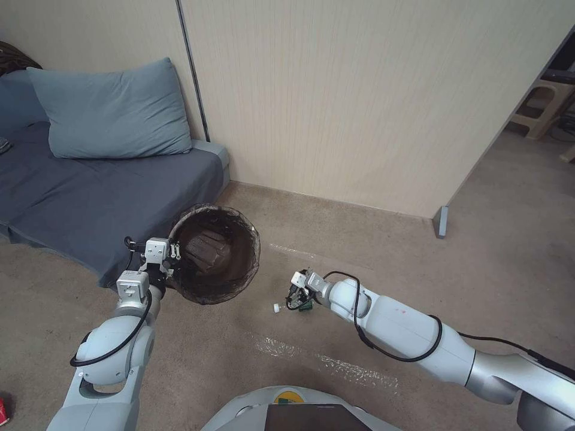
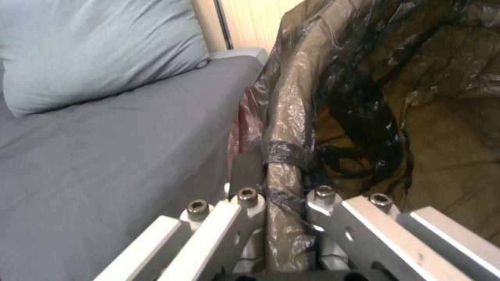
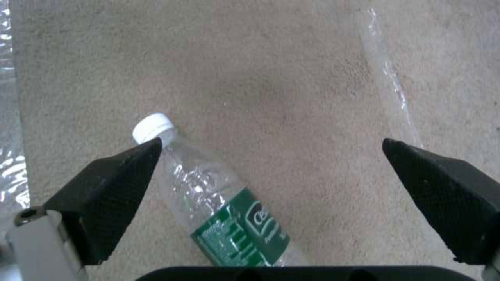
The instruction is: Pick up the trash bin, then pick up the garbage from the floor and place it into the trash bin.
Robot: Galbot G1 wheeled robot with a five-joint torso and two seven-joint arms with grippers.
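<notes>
You have the first step done and the second in hand: the bin is carried, and a piece of garbage is about to be grasped. Begin with the sofa, which lies beside and beyond the left pincer, its blue pillow well back against the wall. The carpeted floor spreads under both arms, with strips of clear tape stuck to it near the right arm. The trash bin, lined with a dark brown bag folded over its rim, hangs from your left pincer, which is clamped on the near edge; in the left wrist view its fingers sit tight on either side of the bagged rim, so the bin's mouth opens just ahead of that pincer, up off the carpet by my judgement. Your right pincer is low over the floor with its black pads spread wide and gripping nothing. The clear bottle with the green label lies on the carpet well below the pads but off centre, toward one pad, its white cap pointing away past that pad's tip. The next move, as I judge it, calls for you to shift the right pincer sideways so the bottle's body sits midway between the pads, settle lower, then close across its width before you carry it over to the bin.
</notes>
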